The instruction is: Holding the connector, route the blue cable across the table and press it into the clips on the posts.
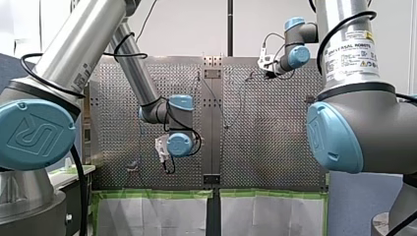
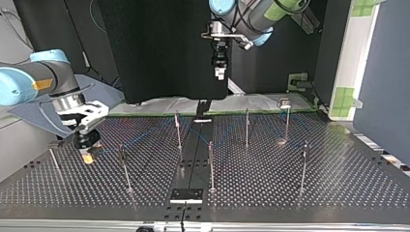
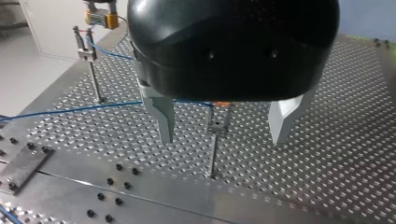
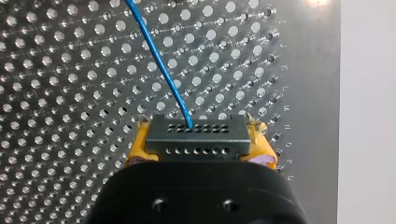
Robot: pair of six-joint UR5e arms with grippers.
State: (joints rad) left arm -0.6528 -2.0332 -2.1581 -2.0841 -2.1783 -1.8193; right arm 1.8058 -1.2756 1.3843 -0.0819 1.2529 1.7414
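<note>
Right gripper [image 4: 198,131]: fingers with yellow pads [image 4: 140,145] clamped on either side of the black connector [image 4: 196,140]. Blue cable [image 4: 161,70] leaves the connector's upper row of holes and runs off over the perforated worktop [image 4: 56,93]. Top view: this gripper sits low, close to the worktop near its left edge; left gripper [image 2: 220,72] hangs high over the middle. Left wrist view: left fingers spread wide, holding nothing; a clipped post [image 3: 214,144] shows between them, with the cable passing behind.
</note>
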